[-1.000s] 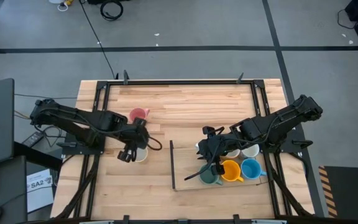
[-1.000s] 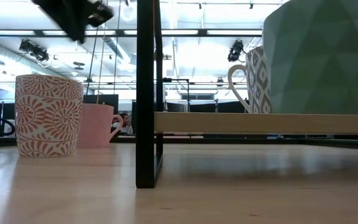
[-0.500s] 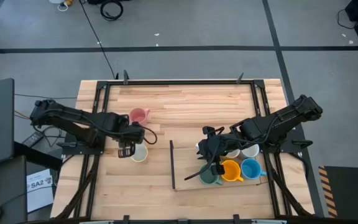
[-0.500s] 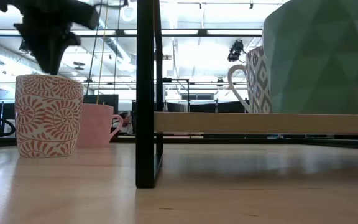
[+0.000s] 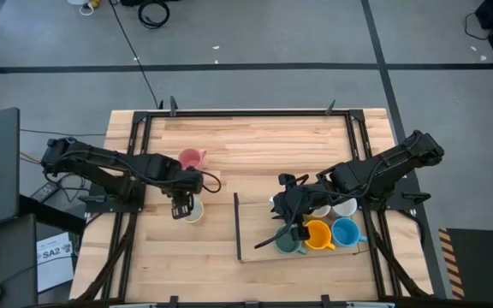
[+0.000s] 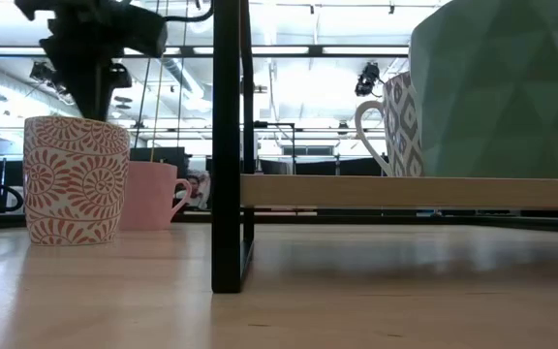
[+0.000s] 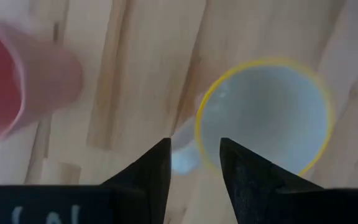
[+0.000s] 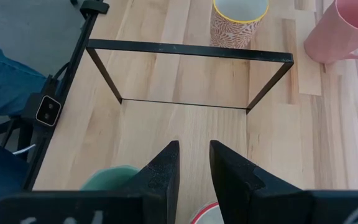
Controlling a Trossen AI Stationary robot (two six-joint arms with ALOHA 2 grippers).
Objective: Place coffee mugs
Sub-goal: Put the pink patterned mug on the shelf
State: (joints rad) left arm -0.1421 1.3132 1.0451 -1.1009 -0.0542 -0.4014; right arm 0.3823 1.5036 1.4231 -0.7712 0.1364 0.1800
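Left arm: stretched in from the bench's left edge, reaching toward the middle, its wrist bent so the fingers point straight down.
Left end effector (image 5: 181,208): poised right over the patterned mug (image 5: 193,210), fingers parted and empty; from its own camera the two dark tips (image 7: 156,163) straddle the mug's rim on the handle side (whether they touch the rim I cannot tell).
Patterned mug: upright on the bare bench (image 5: 255,141) left of the rack, cream with orange swirls and a yellow rim, nothing inside.
Pink mug (image 5: 191,158): upright just behind the patterned one, toward the far side, its handle pointing right; the two stand close but apart.
Rack (image 5: 237,227): a black-framed low shelf with a wooden board, on the right half of the bench, its open black frame facing the two loose mugs.
Mugs on the rack: a dark green one (image 5: 287,242), an orange one (image 5: 318,234) and a blue one (image 5: 346,232) in the front row, three white ones behind (image 5: 345,207), partly under the arm.
Right arm: angled in from the bench's right edge, folded low over the rack.
Right end effector (image 5: 297,229): over the green mug's corner of the rack, fingers (image 8: 164,165) a narrow gap apart with nothing between them.
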